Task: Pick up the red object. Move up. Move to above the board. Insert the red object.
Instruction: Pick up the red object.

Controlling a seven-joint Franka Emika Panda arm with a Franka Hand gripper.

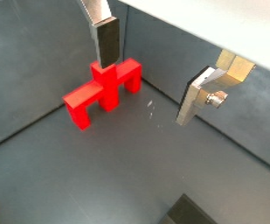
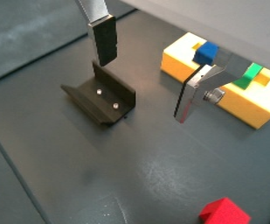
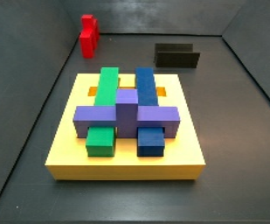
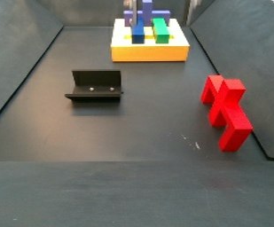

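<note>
The red object [image 1: 102,93] lies on the dark floor close to a wall, also seen in both side views [image 3: 88,35] [image 4: 225,108] and at the edge of a wrist view [image 2: 222,213]. My gripper [image 1: 147,93] hangs open well above the floor, with nothing between its fingers [image 1: 107,40]. One finger lines up over the red object's central tab in a wrist view, apart from it. The board [image 3: 125,163], a yellow slab [image 4: 151,53] with green and blue bars and a purple cross piece, sits away from the red object [image 2: 178,61].
The fixture [image 2: 102,99] stands on the floor across from the red object, also in both side views [image 3: 178,58] [image 4: 97,86]. Grey walls enclose the floor on all sides.
</note>
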